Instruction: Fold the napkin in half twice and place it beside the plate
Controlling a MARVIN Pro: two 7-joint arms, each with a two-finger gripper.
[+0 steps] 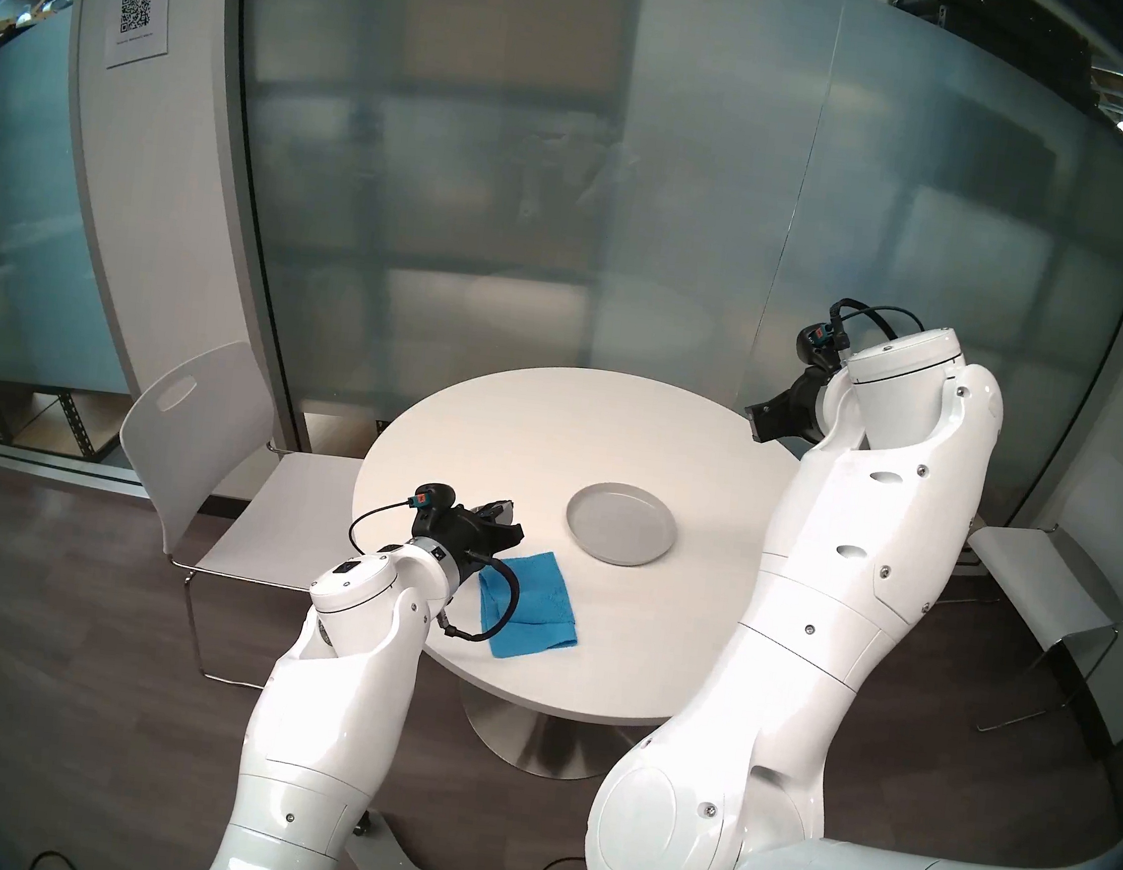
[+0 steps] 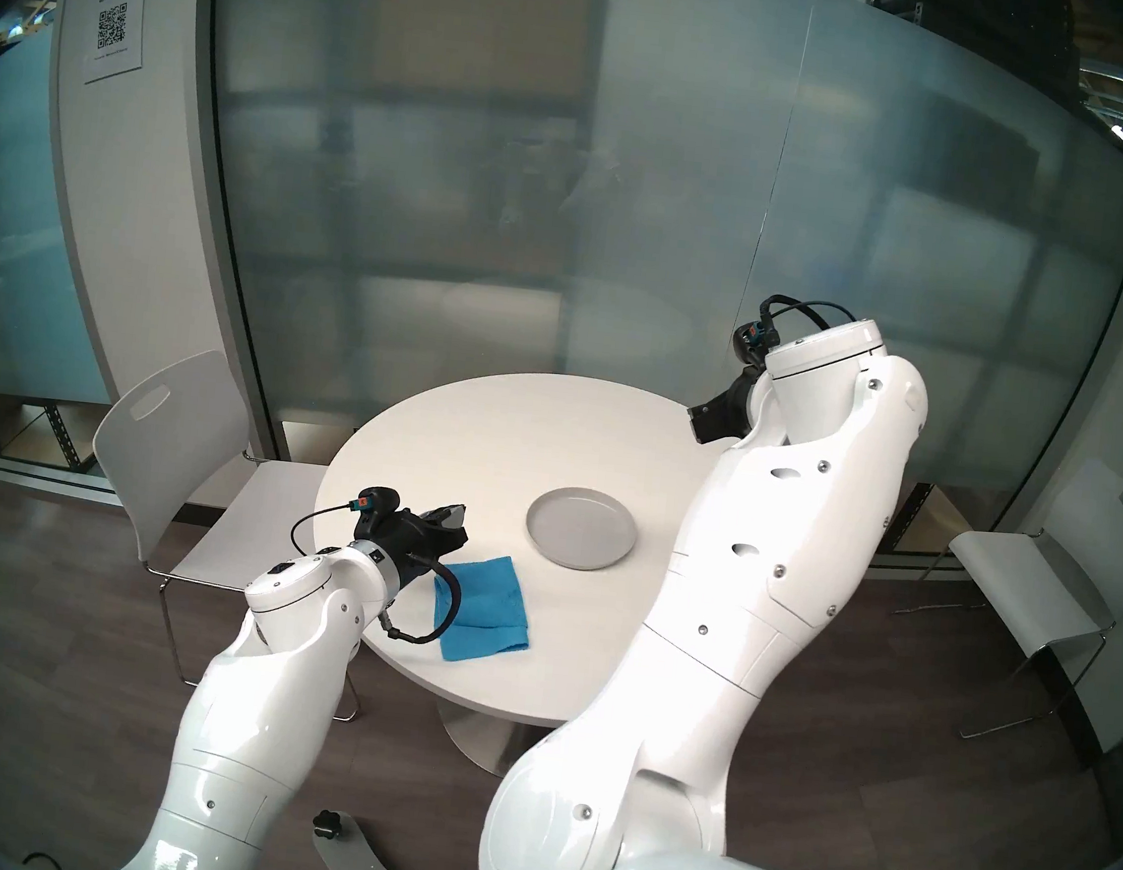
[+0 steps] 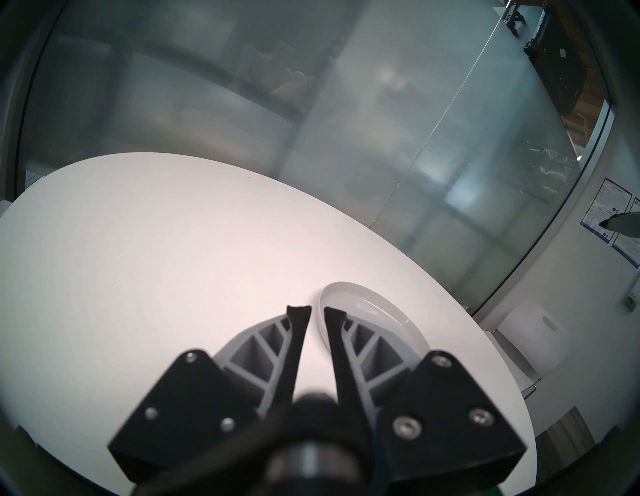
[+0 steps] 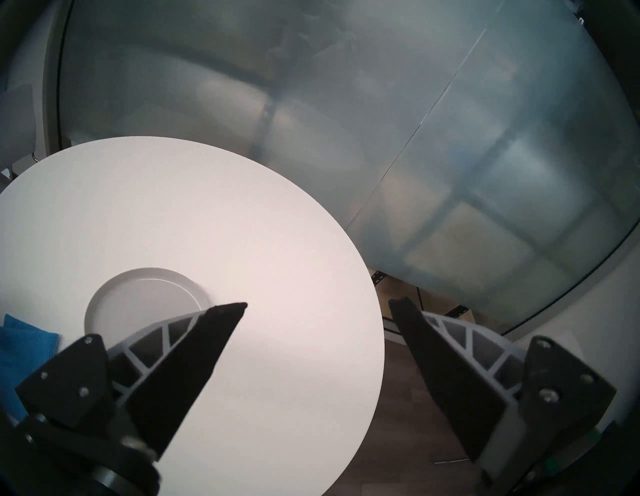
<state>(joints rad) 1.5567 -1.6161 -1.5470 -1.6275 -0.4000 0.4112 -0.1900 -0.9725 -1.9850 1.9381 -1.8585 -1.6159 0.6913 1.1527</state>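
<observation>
Napkin (image 1: 527, 603) just beside left claw (image 1: 501, 521)

The napkin (image 1: 529, 602) is lying on the table (image 1: 546, 422) near my side, the plate (image 1: 621, 523) sitting just beyond it to the right.

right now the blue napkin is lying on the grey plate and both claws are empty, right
Not quite. The napkin lies on the white table beside the plate, apart from it, as the head view shows. Both the left claw and the right claw are empty.
</observation>
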